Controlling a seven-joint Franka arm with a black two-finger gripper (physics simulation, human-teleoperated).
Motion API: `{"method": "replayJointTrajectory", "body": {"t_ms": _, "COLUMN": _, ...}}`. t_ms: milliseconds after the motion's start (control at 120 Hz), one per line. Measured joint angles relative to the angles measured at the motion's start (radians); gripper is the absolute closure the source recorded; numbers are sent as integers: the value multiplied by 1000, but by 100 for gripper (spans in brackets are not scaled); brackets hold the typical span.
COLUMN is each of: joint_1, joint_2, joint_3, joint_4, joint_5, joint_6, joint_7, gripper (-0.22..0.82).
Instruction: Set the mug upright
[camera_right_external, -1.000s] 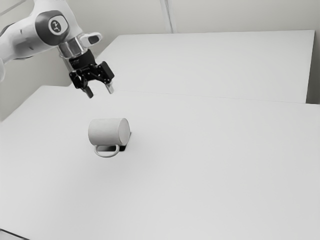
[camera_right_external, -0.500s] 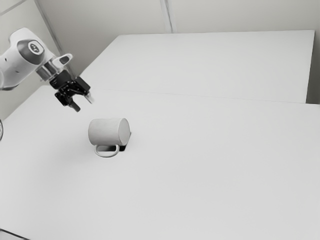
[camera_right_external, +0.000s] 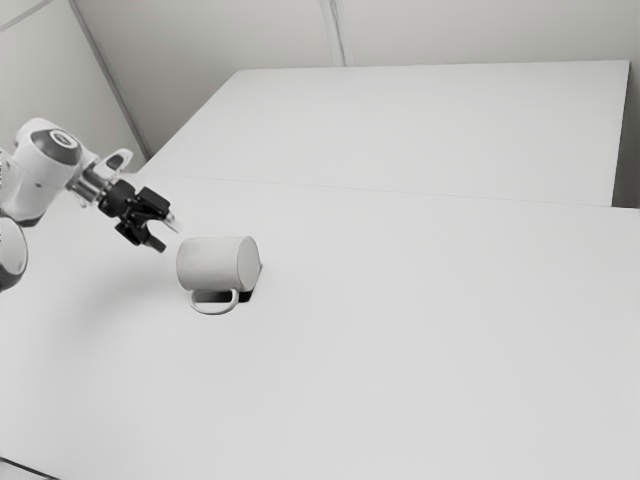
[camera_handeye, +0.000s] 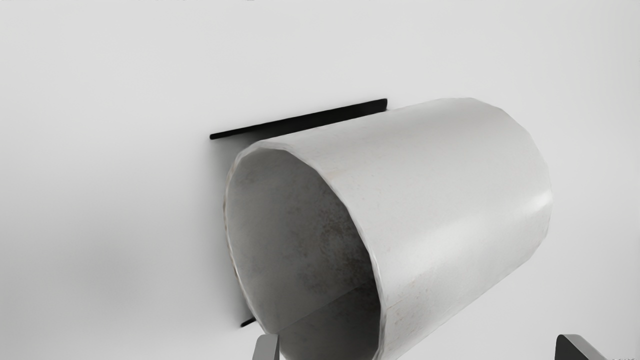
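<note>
Just off the mug's open end, on the exterior view's left, my gripper (camera_right_external: 165, 236) is low and tilted toward the mug, its fingers apart. The white mug (camera_right_external: 212, 264) lies on its side, base toward the exterior view's right and handle toward that view's bottom edge. In the wrist view the mug (camera_handeye: 450, 200) shows its dark inside and rim, and the handle cannot be made out. The gripper (camera_handeye: 417, 347) is open there, fingertips wide apart, one overlapping the rim in the picture; whether it touches cannot be told.
A white table (camera_right_external: 400, 350) carries the mug. Beside the mug lies a flat black strip (camera_handeye: 320, 116), partly covered by it. A second white surface (camera_right_external: 430, 130) adjoins the table toward the exterior view's top, with pale walls behind.
The hand has come down, first toward the exterior view's left, and tilted from pointing mostly down to pointing more sideways at the mug. The mug has stayed where it was.
</note>
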Motion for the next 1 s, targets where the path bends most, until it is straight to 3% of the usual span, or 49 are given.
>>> {"method": "replayJointTrajectory", "body": {"t_ms": 500, "joint_1": 42, "joint_2": 105, "joint_3": -28, "joint_4": 21, "joint_5": -172, "joint_6": -105, "joint_7": 110, "gripper": 1}}
{"method": "replayJointTrajectory", "body": {"t_ms": 642, "joint_1": 81, "joint_2": 119, "joint_3": -72, "joint_4": 19, "joint_5": -202, "joint_6": -170, "joint_7": 129, "gripper": 13}}
{"method": "replayJointTrajectory", "body": {"t_ms": 875, "joint_1": 87, "joint_2": 148, "joint_3": -85, "joint_4": 13, "joint_5": -223, "joint_6": -233, "joint_7": 152, "gripper": 32}}
{"method": "replayJointTrajectory", "body": {"t_ms": 1000, "joint_1": 86, "joint_2": 150, "joint_3": -90, "joint_4": 17, "joint_5": -232, "joint_6": -261, "joint_7": 161, "gripper": 51}}
